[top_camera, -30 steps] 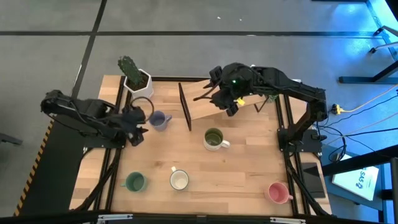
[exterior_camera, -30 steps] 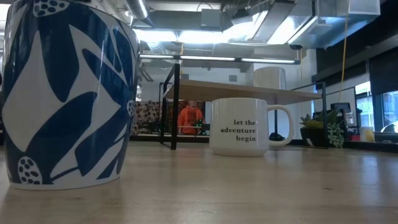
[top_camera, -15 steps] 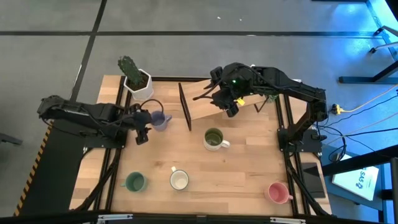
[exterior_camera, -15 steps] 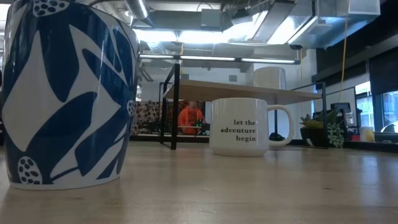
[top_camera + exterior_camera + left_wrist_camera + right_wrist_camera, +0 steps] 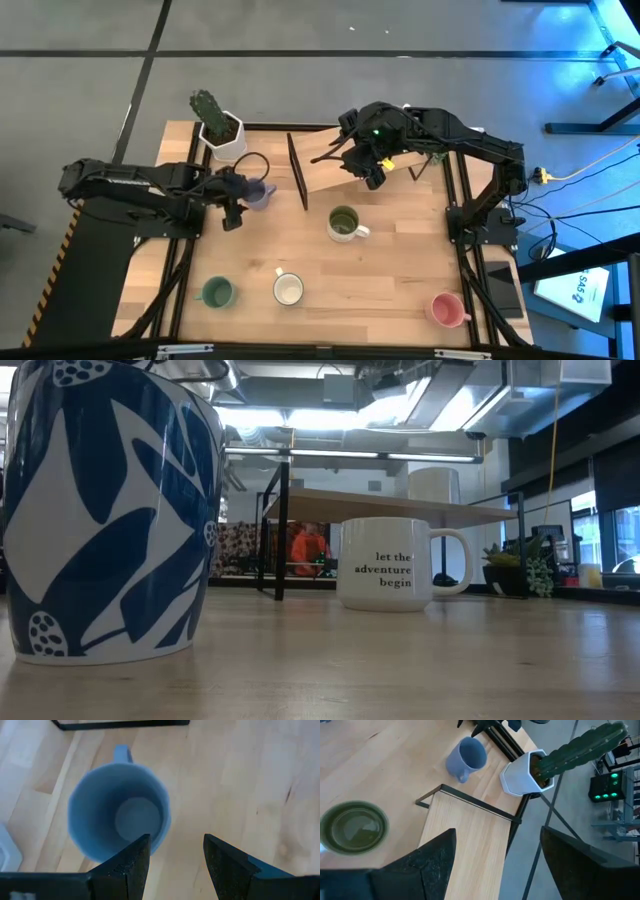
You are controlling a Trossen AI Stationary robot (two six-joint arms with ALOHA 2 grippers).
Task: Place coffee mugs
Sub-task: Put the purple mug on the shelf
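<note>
Lavender-blue mug (image 5: 119, 810) stands just ahead of the left pincer (image 5: 172, 865), its fingers spread.

A blue-and-white mug (image 5: 105, 510) is cut off by the low view's edge. The lavender mug (image 5: 119, 809) looks blurred, its rim partly hidden behind a finger (image 5: 131, 867).

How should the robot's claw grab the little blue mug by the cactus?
Probably by the rim wall, coming from above: the lavender-blue mug stands upright, mouth open. The left claw hangs open over its edge, one finger at the rim. The handle points away, out of the way.
</note>
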